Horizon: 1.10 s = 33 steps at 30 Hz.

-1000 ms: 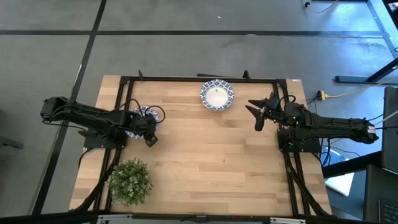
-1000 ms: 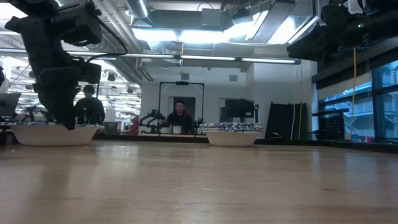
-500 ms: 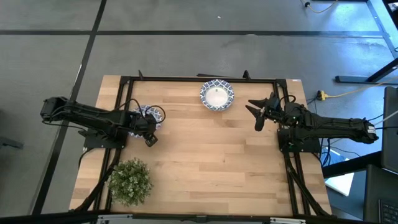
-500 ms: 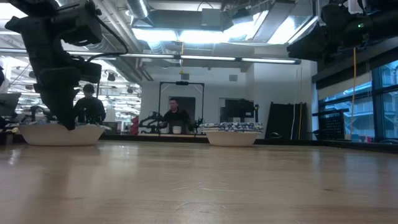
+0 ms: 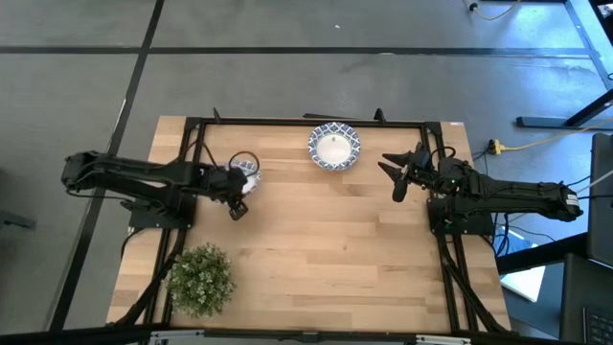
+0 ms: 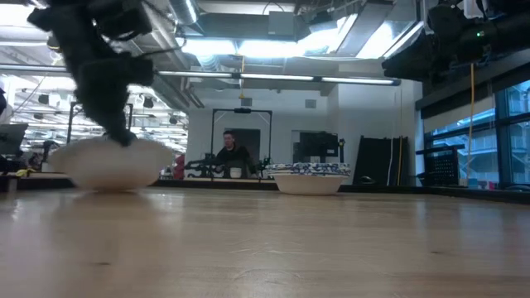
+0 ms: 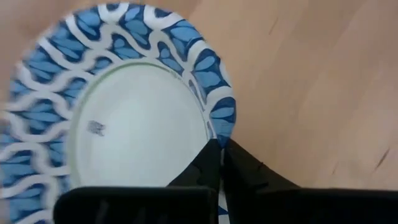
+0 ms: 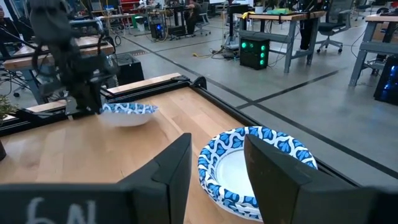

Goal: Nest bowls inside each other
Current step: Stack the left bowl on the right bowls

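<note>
On the wooden table (image 5: 316,240) the left gripper (image 5: 237,195) sits toward the 9 o'clock side, its two dark fingers (image 7: 208,163) pinched together on the patterned rim of a bowl (image 7: 118,124). From above, that held bowl (image 5: 241,171) shows just past the gripper's tip, at about 10 o'clock from the table's middle. The level view shows it (image 6: 113,164) raised clear of the tabletop and blurred, hanging under the dark arm. The left wrist view shows its white inside and blue-and-white rim, with bare wood beyond it.

A second bowl (image 5: 334,147) rests near the far edge of the table, at roughly 12 o'clock, well apart from the first. In the level view it (image 6: 310,180) sits flat on the wood, and the right wrist view has it (image 8: 258,165) close ahead of that arm's fingers.

The right gripper (image 5: 396,173) hovers at about 2 o'clock, off the table's surface, near the second bowl but not touching it; its jaws stand partly open with nothing between them. In the right wrist view the left arm and its held bowl (image 8: 127,113) appear farther off across the table.

A green leafy plant (image 5: 200,279) stands at about 7 o'clock near the table's front corner. A person (image 6: 231,153) is visible in the room behind
</note>
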### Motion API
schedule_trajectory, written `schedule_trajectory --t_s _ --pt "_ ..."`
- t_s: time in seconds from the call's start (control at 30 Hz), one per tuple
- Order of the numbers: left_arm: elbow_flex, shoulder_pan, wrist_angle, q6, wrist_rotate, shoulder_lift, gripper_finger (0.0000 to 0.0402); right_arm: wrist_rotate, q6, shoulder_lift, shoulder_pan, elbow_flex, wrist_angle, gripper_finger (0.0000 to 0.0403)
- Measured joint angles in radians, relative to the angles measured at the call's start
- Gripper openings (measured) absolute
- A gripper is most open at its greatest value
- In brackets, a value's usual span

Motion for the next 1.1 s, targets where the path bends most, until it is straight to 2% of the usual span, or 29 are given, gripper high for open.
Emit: schedule_trajectory --t_s 0.37,0.5,0.8,1.1 --pt "0.167 0.178 0.059 0.249 0.002 0.001 0.0002 0.0 0.02 0.0 0.0 0.0 0.0 0.0149" --pt "0.205 0.251 0.115 0.347 0.063 0.036 0.0001 0.0 0.023 0.0 0.0 0.0 0.0 0.0149" --pt "0.292 0.326 0.275 0.496 0.253 0.244 0.0 0.005 0.05 0.0 0.0 0.0 0.0 0.0149" --pt "0.541 0.328 0.281 0.642 0.265 0.472 0.0 0.006 0.05 0.0 0.0 0.0 0.008 0.0149"
